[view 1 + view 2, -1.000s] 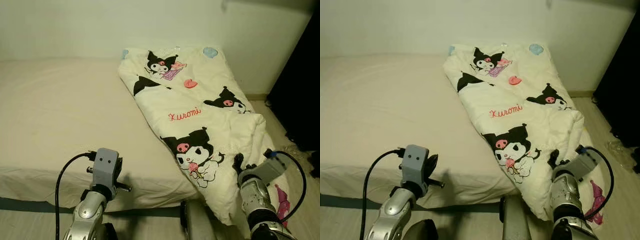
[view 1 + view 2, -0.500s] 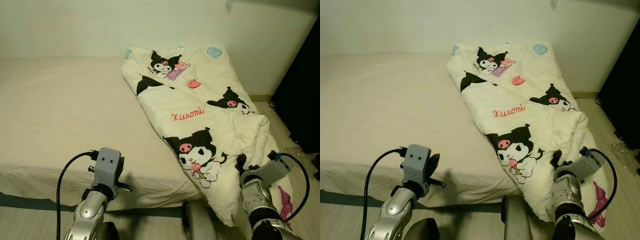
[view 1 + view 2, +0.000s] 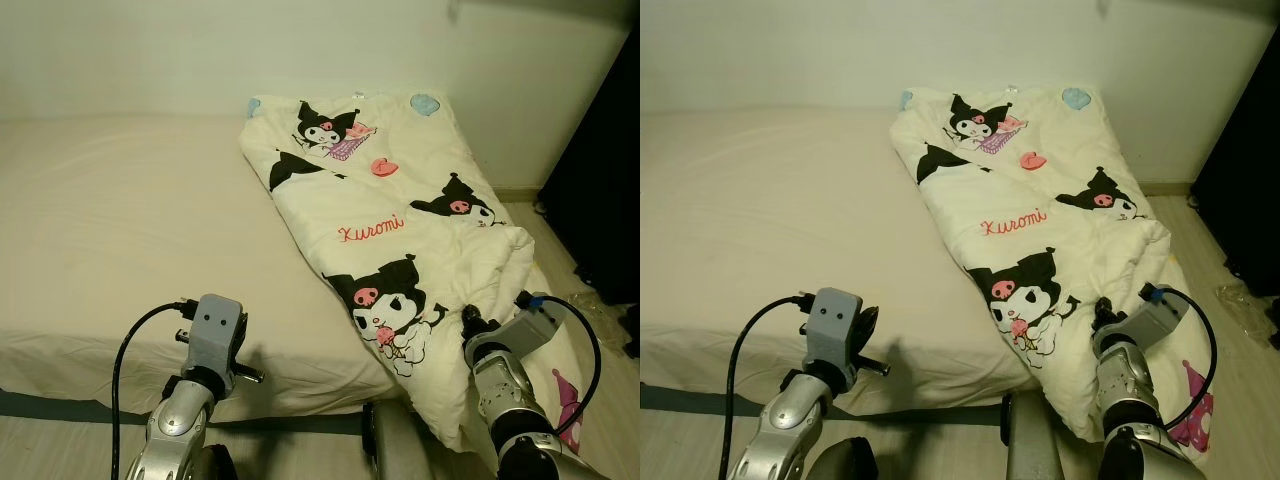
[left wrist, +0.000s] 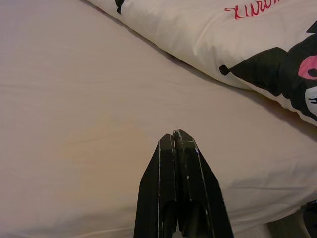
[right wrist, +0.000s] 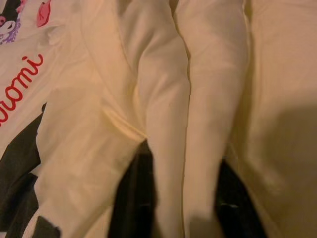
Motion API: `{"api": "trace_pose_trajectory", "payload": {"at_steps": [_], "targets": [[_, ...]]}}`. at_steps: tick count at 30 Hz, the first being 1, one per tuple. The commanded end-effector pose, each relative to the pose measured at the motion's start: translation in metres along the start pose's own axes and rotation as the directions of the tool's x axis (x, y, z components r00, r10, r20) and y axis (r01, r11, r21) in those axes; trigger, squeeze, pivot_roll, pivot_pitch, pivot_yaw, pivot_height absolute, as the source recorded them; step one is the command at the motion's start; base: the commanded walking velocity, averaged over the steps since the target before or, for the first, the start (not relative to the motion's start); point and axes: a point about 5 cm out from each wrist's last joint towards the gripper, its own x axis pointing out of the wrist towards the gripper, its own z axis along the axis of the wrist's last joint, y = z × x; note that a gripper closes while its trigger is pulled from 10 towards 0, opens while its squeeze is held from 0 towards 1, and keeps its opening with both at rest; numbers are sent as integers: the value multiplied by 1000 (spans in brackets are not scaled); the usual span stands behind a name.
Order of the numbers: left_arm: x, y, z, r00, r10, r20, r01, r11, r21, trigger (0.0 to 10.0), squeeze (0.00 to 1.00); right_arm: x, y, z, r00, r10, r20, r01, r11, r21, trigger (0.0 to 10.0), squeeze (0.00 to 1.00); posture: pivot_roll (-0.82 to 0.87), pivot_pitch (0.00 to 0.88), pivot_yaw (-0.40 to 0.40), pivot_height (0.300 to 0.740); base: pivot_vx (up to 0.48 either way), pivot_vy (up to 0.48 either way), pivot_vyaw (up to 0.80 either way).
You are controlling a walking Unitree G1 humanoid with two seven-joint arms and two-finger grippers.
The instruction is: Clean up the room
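My left gripper is hovering pressed together over the bed. My right gripper is straddling a soft ridge of the quilt, spread apart. Beyond, it is draping off the mattress edge: light, floppy, best pinched at folds.

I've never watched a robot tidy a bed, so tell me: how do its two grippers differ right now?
The left gripper has its fingers pressed together and holds nothing; the right gripper has its fingers apart with a fold of the quilt between them.
The left hovers over the bare sheet; the right is at the quilt's lower edge, where it hangs off the bed.
Both have two long black fingers on silver arms.
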Motion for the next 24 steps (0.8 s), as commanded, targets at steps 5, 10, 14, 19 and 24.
{"api": "trace_pose_trajectory", "payload": {"at_steps": [5, 10, 14, 19, 24], "targets": [[-4, 6, -6, 999, 17, -27, -16, 1000, 16, 10000, 0, -1, 5, -7, 999, 35, -25, -35, 999, -8, 0, 0, -67, 197, 51, 535, 0, 0, 0], [-5, 18, -4, 997, 75, -14, -75, 997, 13, 10000, 0, 2, 15, 3, 997, 73, 32, -70, 994, -86, 0, 0, -63, 197, 49, 535, 0, 0, 0], [-5, 41, 3, 984, 176, 33, -177, 984, 15, 10000, 0, 7, 47, 14, 979, 193, 69, -174, 960, -218, 0, 0, -66, 198, 44, 535, 0, 0, 0], [-6, 59, 12, 965, 249, 82, -250, 968, -2, 10000, 0, 7, 79, 13, 946, 321, 54, -289, 906, -310, 0, 0, -64, 196, 41, 535, 0, 0, 0], [-10, 77, 20, 959, 259, 118, -263, 964, 22, 10000, 0, -4, 136, -4, 829, 556, -60, -513, 712, -480, 0, 0, -60, 194, 29, 535, 0, 0, 0]]}}
